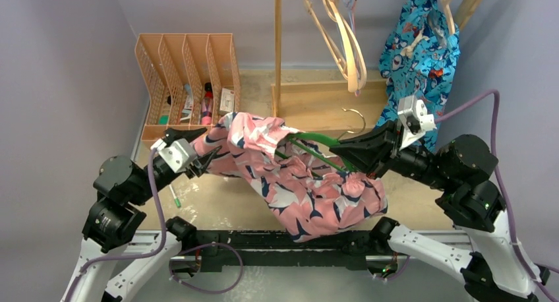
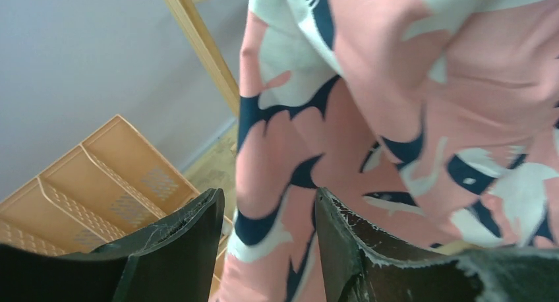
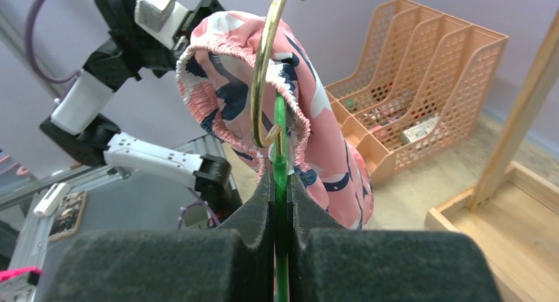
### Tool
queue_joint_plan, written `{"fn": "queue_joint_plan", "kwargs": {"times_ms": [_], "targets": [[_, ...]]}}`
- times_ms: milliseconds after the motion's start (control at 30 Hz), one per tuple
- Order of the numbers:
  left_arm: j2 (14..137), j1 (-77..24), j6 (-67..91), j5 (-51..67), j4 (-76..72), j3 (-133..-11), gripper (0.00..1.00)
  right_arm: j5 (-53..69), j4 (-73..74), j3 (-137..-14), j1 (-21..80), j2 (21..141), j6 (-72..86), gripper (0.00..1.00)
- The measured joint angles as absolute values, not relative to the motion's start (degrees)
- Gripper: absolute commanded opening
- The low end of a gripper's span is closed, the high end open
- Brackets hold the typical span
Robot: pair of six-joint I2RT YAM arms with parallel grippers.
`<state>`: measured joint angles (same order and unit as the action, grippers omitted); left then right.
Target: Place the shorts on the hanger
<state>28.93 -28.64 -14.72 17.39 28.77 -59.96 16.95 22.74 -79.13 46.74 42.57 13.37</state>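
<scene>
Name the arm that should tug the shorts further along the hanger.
Left. The left tool is open at the shorts' edge; the right tool is clamped on the hanger.

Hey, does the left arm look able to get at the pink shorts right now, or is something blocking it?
Probably yes. The left gripper sits right beside the shorts, jaws open, pink fabric just past them and nothing between. The right gripper clamps the hanger from the other side, out of its way.
</scene>
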Motion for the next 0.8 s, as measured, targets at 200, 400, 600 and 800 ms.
{"fn": "queue_joint_plan", "kwargs": {"times_ms": [200,400,600,800], "targets": [[29.6,-28.6,-19.2,16.2,31.8,-60.0,0.45,21.2,23.0,-79.1,46.7,42.7,14.1,0.0],[30.8,-28.6,-21.8,13.7,35.2,-60.0,0.0,22.3,23.9,-79.1,46.7,42.6,14.2,0.0],[30.8,-28.6,-19.2,6.0,35.7,-60.8,0.0,22.1,24.3,-79.1,46.7,40.6,13.7,0.0],[32.2,-28.6,-15.5,2.4,36.6,-61.1,0.0,22.0,22.5,-79.0,46.7,38.8,12.4,0.0]]}}
